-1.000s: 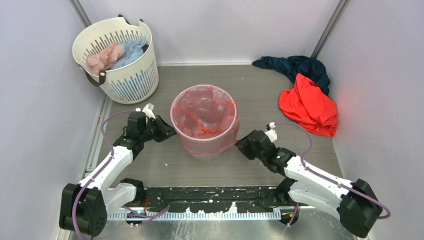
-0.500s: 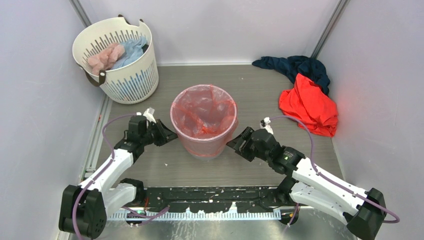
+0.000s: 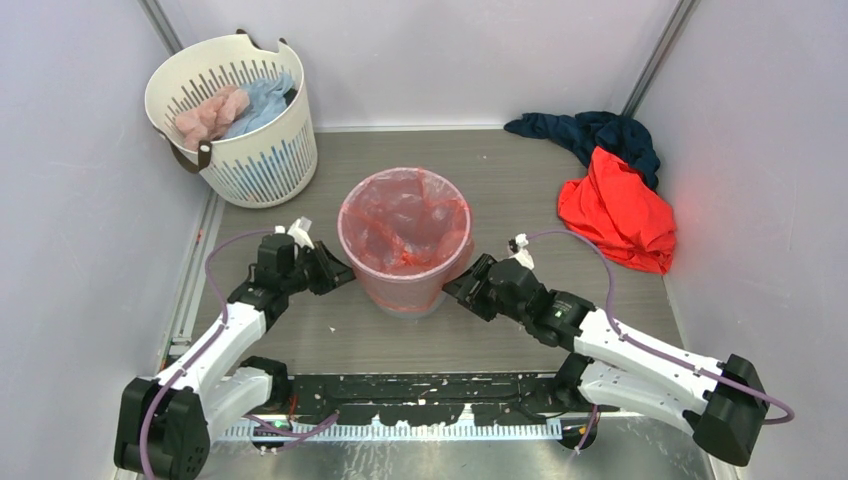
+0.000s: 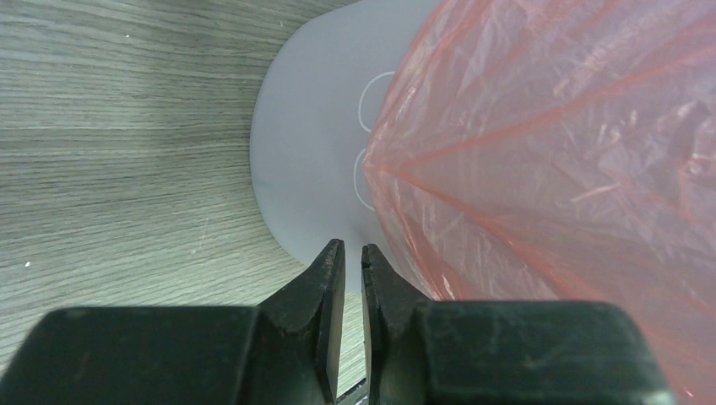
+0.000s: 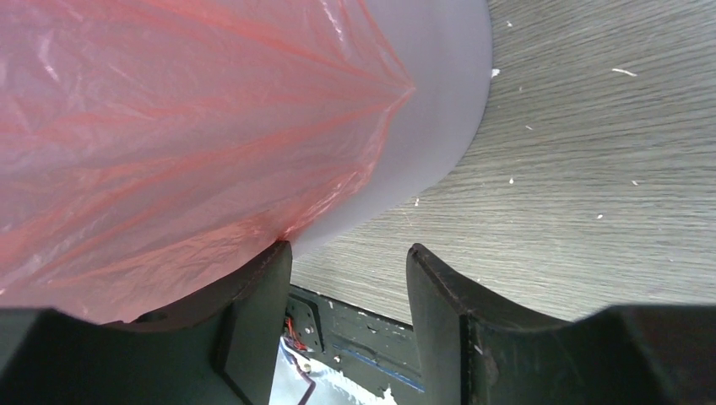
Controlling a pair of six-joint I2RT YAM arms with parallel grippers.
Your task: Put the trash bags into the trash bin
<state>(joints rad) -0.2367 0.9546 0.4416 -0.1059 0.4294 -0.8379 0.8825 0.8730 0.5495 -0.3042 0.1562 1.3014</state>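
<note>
The trash bag (image 3: 405, 225), a translucent red-pink film, lines the grey trash bin (image 3: 418, 306) and folds down over its rim and sides. My left gripper (image 3: 338, 268) sits at the bin's left side. In the left wrist view this gripper (image 4: 353, 246) is nearly shut, with a thin empty slit, against the bin wall (image 4: 312, 169) beside the bag's edge (image 4: 549, 152). My right gripper (image 3: 458, 287) is low at the bin's right side. It is open (image 5: 349, 249), and its left finger (image 5: 253, 287) touches the draped film (image 5: 169, 126) over the bin (image 5: 439, 101).
A white slotted laundry basket (image 3: 232, 115) with pink and blue cloth stands at the back left. A red-orange garment (image 3: 615, 212) and a navy cloth (image 3: 590, 132) lie at the back right. Walls close in on both sides.
My right gripper has moved left to the bin's side and opened wider. The bin has shifted slightly left. The left gripper has barely moved.
</note>
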